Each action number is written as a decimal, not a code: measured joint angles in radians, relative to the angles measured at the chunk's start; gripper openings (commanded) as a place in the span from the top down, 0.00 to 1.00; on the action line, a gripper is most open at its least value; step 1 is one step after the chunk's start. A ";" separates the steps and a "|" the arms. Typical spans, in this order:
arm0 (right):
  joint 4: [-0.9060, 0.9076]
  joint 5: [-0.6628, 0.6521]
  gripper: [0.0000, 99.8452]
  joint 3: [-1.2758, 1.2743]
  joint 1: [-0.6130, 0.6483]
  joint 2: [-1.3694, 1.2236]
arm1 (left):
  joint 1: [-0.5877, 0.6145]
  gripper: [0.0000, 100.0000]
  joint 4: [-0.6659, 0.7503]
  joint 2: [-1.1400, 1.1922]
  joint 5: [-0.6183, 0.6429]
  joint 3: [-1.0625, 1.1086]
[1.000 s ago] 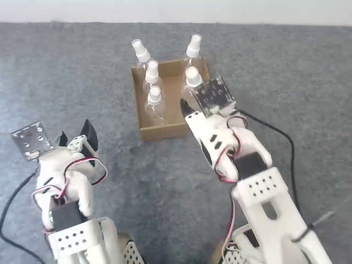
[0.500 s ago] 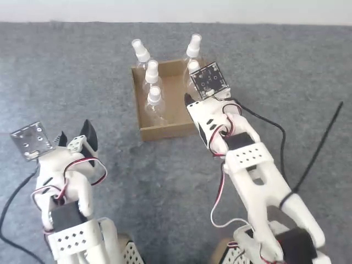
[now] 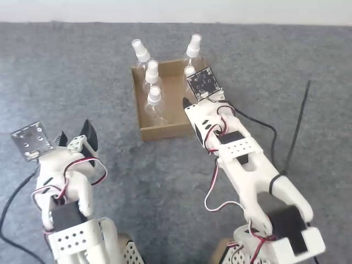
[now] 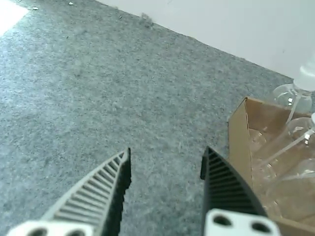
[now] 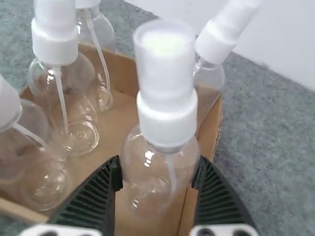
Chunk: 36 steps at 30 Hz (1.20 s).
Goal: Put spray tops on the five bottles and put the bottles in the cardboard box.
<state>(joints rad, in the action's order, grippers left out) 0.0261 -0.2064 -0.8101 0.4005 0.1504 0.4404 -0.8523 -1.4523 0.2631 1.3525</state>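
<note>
Bottle stands upright at the box's right side, clamped by the jaws of my right gripper; my left gripper hangs well apart, jaws open.

Clear white-topped bottles upright: five inside cardboard box

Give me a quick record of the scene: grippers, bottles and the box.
left gripper: open, empty, over the carpet
right gripper: shut on gripped bottle, by the cardboard box right side
bottles in box: two more, spray tops on
far bottles: two, spray tops on, at the box's far edge
</note>
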 measured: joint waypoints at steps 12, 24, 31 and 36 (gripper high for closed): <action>-0.011 0.000 0.92 0.000 0.000 -0.031 | 0.000 0.78 0.000 0.000 0.000 0.000; -0.011 0.000 0.78 0.000 0.000 -0.031 | 0.000 0.78 0.000 0.000 0.000 0.000; -0.011 0.002 0.73 0.000 0.000 -0.031 | 0.000 0.78 0.000 0.000 0.000 0.000; -0.006 0.020 0.69 0.000 0.000 -0.031 | 0.000 0.78 0.000 0.000 0.000 0.000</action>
<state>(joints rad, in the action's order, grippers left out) 0.0199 -0.1864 -0.8101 0.4005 0.1197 0.4404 -0.8523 -1.4523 0.2631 1.3525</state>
